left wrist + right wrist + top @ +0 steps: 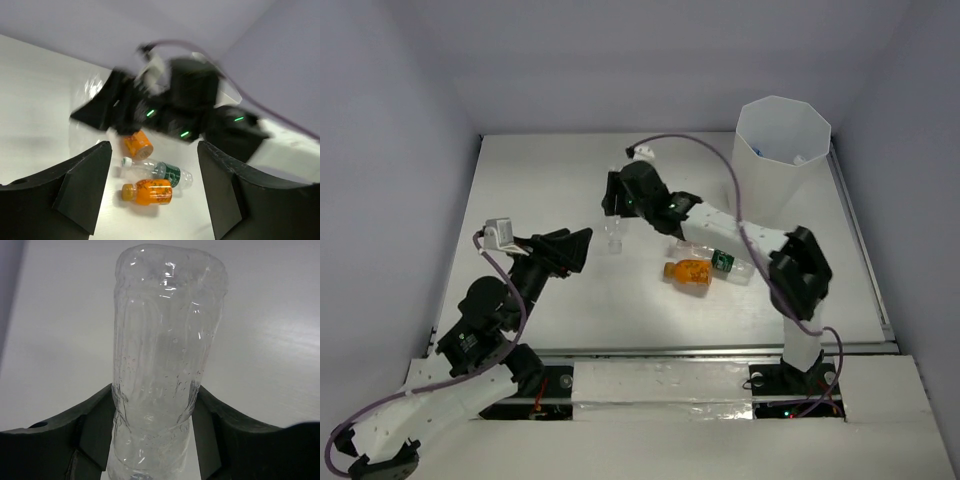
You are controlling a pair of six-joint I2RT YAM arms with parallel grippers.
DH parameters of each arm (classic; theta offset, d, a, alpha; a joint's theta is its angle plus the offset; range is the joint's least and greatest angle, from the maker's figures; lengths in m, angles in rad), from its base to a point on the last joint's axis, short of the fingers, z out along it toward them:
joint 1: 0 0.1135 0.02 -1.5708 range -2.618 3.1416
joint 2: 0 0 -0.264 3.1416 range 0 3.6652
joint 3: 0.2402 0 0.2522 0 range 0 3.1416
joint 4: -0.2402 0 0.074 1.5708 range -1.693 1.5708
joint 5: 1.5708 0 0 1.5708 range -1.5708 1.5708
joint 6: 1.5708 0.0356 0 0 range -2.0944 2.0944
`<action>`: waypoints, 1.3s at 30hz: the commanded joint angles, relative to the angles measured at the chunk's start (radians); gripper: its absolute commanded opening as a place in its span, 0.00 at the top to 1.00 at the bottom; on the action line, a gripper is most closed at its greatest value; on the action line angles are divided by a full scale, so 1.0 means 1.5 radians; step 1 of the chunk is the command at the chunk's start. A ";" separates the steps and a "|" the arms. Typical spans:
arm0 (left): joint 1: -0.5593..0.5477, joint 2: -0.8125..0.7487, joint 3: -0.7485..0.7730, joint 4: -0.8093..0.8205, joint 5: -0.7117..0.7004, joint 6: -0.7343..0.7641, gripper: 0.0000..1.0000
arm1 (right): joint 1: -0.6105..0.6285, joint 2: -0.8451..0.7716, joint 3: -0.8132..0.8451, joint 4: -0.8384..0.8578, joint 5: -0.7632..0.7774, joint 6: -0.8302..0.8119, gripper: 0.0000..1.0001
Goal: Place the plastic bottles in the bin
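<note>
While the right arm bends at its raised elbow and reaches left across the flat white table (550, 180), the right gripper (615, 207) points down and away from the bases. Its two black fingers (97, 422) press on either side of a clear, crumpled plastic bottle (614, 237), gripping it near the neck end with the rounded base pointing away from the wrist. Whether this bottle touches the table cannot be told.

The left arm stretches up and to the right from its base. The left gripper (582, 243) is short of the held bottle and aimed to one side of it, with its jaws standing well apart.

Under the right forearm lie an orange-filled bottle with an orange cap (690, 271) and, just behind it, a clear bottle with a white cap and green label (725, 262). The left wrist view shows a second orange bottle (137, 145) partly beneath the right arm.

The tall white translucent bin with an octagonal rim (780, 185) stands at the far right corner, well apart from the held bottle.
</note>
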 commanded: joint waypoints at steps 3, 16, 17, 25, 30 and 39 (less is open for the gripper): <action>0.001 0.062 -0.015 0.088 0.111 -0.011 0.33 | -0.028 -0.243 0.020 0.033 0.175 -0.132 0.55; -0.005 0.437 0.026 0.236 0.171 -0.020 0.21 | -0.358 -0.394 0.087 0.023 0.275 -0.300 0.58; -0.005 0.463 0.035 0.241 0.170 -0.016 0.19 | -0.385 -0.385 0.101 0.032 0.293 -0.313 0.58; -0.012 0.697 0.146 0.281 0.174 0.003 0.17 | -0.422 -0.284 0.097 0.119 0.379 -0.395 0.56; -0.012 0.788 0.245 0.257 0.159 0.030 0.16 | -0.429 -0.216 0.116 0.134 0.431 -0.446 0.54; -0.012 0.927 0.387 0.193 0.109 0.076 0.15 | -0.429 -0.253 0.045 0.109 0.386 -0.347 0.18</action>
